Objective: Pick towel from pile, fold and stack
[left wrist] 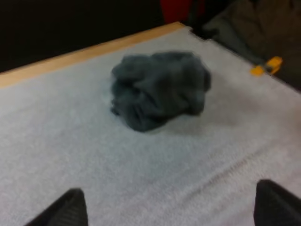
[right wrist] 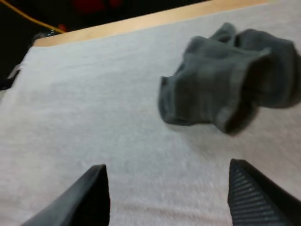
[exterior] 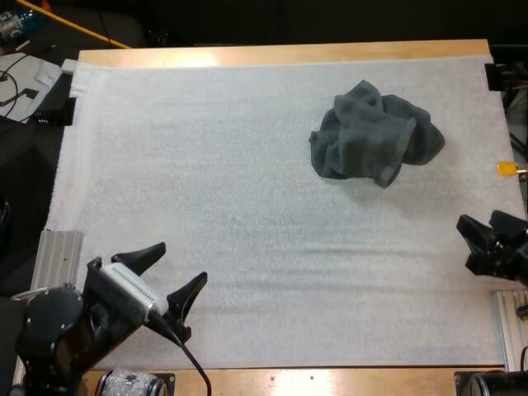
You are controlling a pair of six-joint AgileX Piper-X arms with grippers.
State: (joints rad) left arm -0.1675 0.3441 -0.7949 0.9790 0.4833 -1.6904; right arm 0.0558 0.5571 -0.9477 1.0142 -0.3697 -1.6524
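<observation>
Ready to pick: nothing held yet.

Nearest, the left gripper [exterior: 181,261] hovers over the white mat [exterior: 247,181], its two black fingers [left wrist: 70,209] well apart and clear of anything; the right gripper [exterior: 472,243], at the mat's right edge, has its fingers spread on nothing. Farther off, the crumpled dark grey-green cloth towel [exterior: 375,134] lies alone on the mat, nearer the right arm, short of the far rim of the wooden worktop [exterior: 289,54]. It looks soft, light and limp, likely to sag and trail, so a pinch on a corner or hem seems best. The right wrist view makes out a banded hem on the side facing it, where the left wrist view meets a rounded lump.
</observation>
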